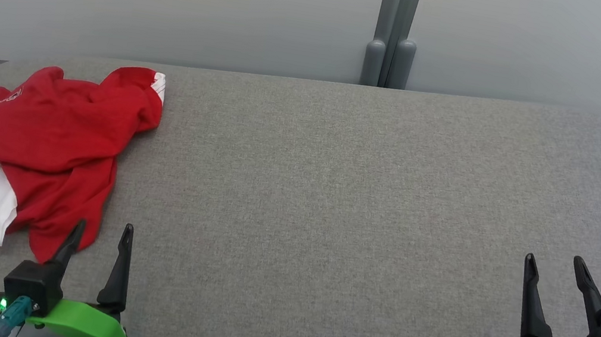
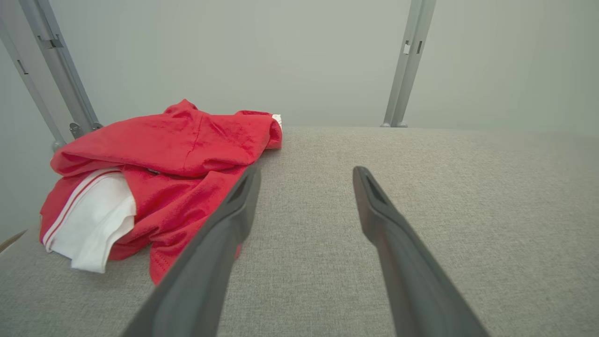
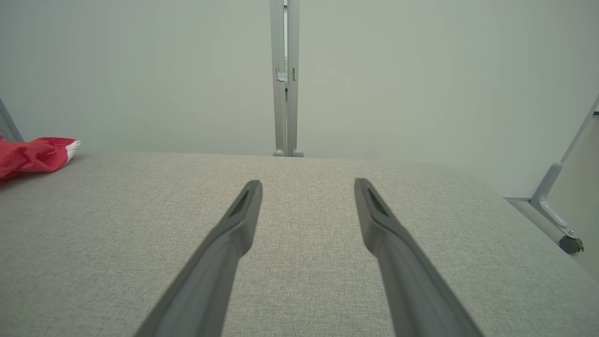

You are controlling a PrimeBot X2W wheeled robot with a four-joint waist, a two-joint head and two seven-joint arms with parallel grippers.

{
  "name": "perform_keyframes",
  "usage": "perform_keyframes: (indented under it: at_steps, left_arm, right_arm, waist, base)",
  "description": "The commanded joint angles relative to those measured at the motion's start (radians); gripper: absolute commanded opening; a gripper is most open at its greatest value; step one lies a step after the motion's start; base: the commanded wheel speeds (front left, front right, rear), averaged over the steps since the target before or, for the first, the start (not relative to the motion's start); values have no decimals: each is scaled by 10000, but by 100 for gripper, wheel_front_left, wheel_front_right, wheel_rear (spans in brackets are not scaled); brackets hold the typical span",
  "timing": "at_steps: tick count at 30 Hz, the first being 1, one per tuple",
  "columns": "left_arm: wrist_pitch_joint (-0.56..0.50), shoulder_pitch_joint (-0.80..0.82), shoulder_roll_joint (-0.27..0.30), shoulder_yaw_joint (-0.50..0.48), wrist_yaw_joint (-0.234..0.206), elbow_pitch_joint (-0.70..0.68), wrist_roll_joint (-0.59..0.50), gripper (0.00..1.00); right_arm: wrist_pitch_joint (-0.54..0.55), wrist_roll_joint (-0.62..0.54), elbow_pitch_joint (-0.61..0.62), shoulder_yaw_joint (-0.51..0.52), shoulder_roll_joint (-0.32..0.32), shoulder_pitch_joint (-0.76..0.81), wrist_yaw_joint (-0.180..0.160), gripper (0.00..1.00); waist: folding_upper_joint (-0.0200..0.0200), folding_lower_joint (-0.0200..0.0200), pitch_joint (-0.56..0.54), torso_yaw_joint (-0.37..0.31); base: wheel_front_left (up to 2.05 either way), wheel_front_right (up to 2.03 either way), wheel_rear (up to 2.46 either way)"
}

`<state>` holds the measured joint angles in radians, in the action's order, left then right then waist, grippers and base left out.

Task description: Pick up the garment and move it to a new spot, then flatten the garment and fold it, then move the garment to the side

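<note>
A: Which step is in hand here?

B: I judge it is the very first one, the pick-up. The garment, a red shirt with white parts, lies crumpled on the grey surface, and nothing holds it.

A: Where is it, seen from the left gripper?

B: It is ahead of the left gripper and off to its left. The near red hem lies under one finger or just beside it. I cannot tell if they touch.

A: And the jaws?

B: On both grippers the fingers stand well apart and hold nothing. The right gripper is over bare surface, with the garment far to its left.

A: How do the arms stand?

B: Both are low, with the fingers pointing forward, away from the robot, and nearly flat over the surface.

A: What does the next move call for?

B: I think the left arm must go a little forward and to its left, tip the fingers down onto a raised fold, and then close. The cloth is soft and bunched, so a pinch on one thin layer could slip, or lift only a part of it.
</note>
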<state>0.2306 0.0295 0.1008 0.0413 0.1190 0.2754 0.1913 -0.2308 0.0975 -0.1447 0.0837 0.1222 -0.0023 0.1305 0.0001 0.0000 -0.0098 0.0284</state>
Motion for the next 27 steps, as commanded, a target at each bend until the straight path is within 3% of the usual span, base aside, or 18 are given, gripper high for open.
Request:
perform_keyframes:
  at_steps: [1,27]
  left_arm:
    - [86,-110,-11,-28,30,55,-181,100]
    - [357,69,-115,-214,124,1005,-566,100]
  right_arm:
    - [-100,-232,-3,44,48,125,3,100]
    - [-359,-767,-362,247,-4,314,4,100]
  waist:
    - [-1,0,-4,2]
    - [-1,0,-80,21]
  base:
    - [0,0,0]
    - [0,0,0]
